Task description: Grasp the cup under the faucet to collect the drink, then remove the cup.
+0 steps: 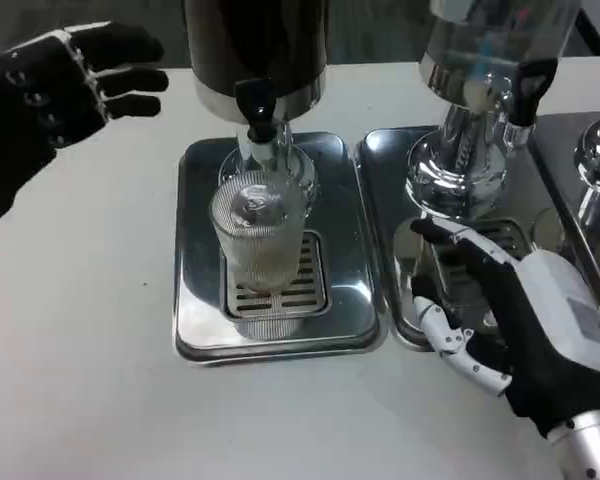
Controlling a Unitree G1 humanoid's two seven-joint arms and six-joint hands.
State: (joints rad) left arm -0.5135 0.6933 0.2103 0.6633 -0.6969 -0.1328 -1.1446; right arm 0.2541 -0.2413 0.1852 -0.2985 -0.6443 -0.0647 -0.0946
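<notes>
One cup (261,240) stands on the slotted grate of the left drip tray (195,300), directly below the black faucet (256,108) of the dark drink dispenser (257,45) at the far side of the table. It is clear, ribbed, and seems to hold some pale liquid, though how full I cannot tell.

Neither hand touches it. The left hand (65,85) hovers at the far left, fingers spread and holding nothing. The right hand (505,310) lies near and to the right, over the neighbouring tray (380,160) beneath a chrome dispenser (460,150), fingers apart and empty.

By its look the cup is rigid and probably glass or hard plastic — smooth, possibly wet, so likely slippery, and heavier once filled. The ribs should give the fingers some bite. I would take it around the mid wall from the side, thumb opposite fingers, below the rim and clear of the faucet — firmly but without squeezing, and keep it upright when drawing it toward the near edge so nothing spills.
</notes>
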